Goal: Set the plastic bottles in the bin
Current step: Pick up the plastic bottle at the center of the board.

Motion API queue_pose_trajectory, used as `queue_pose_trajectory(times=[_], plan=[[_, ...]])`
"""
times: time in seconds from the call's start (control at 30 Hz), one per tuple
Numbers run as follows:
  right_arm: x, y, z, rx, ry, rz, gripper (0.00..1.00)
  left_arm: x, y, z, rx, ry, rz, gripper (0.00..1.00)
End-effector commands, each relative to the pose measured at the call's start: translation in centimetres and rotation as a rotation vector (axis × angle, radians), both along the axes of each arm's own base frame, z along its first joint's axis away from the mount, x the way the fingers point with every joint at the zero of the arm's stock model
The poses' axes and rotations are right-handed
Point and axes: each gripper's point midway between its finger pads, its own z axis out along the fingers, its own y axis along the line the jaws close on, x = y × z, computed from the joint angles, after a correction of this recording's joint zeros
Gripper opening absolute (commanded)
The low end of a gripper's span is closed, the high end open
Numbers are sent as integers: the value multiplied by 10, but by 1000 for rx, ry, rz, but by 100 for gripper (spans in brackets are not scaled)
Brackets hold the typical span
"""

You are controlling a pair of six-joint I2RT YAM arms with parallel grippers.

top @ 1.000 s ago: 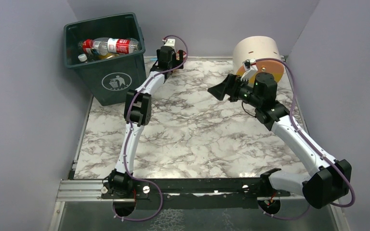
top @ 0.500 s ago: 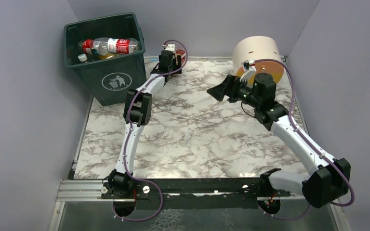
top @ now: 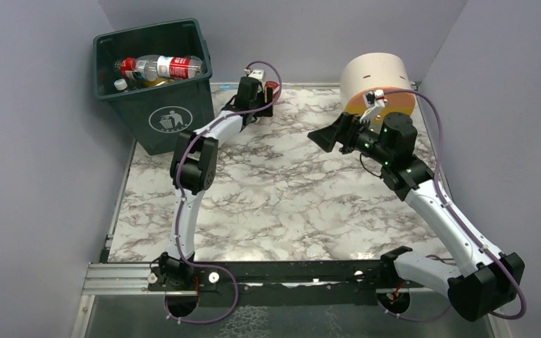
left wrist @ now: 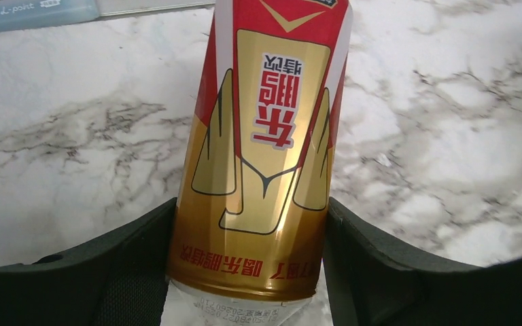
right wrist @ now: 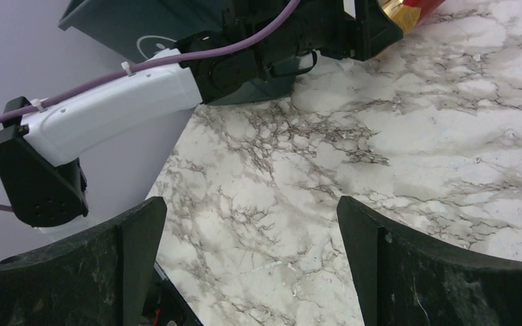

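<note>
Left gripper (left wrist: 249, 210) clenched on gold-red bottle (left wrist: 268, 122), lower centre; glossy label may slip during lift to bin (top: 156, 113). Right gripper (right wrist: 251, 217) spread, empty.

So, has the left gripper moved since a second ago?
Yes. The left gripper has shifted right, away from the bin, and now flanks a red-and-gold bottle.

Bottle (left wrist: 262, 156) ends (both) out of view

walls (top: 42, 176) — plain lilac-grey | tabletop (top: 289, 204) — white marble, grey veins
</note>
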Motion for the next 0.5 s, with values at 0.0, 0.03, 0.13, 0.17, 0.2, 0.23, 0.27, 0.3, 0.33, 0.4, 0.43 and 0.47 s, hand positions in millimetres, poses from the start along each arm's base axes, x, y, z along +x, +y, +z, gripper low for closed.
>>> queue_pose_trajectory(times=[0.0,0.03,0.13,0.17,0.2,0.23,0.27,0.3,0.33,0.4,0.43,0.47], plan=[[-16,-6,4,-9,-10,0,100,-29,-25,81,-94,-100,-70,65],[-18,-8,5,-10,-12,-5,100,-38,-27,89,-100,-104,-82,65],[-26,-13,8,-13,-18,-11,100,-67,-31,114,-123,-111,-118,65],[-28,-14,10,-13,-21,-12,100,-77,-32,122,-130,-112,-127,65],[-31,-15,12,-15,-24,-13,100,-86,-31,132,-136,-116,-134,65],[-32,-16,13,-17,-24,-15,100,-94,-31,140,-139,-118,-140,65],[-35,-18,15,-15,-31,-17,100,-102,-30,152,-146,-127,-146,64],[-37,-18,16,-15,-30,-17,100,-109,-28,162,-151,-134,-149,64],[-38,-19,17,-16,-31,-18,100,-115,-26,174,-157,-145,-153,64],[-42,-20,18,-11,-34,-17,99,-127,-22,198,-168,-168,-162,65],[-43,-21,19,-8,-34,-17,100,-132,-21,210,-175,-181,-169,65],[-44,-20,20,-7,-34,-13,100,-137,-20,220,-177,-188,-176,64]])
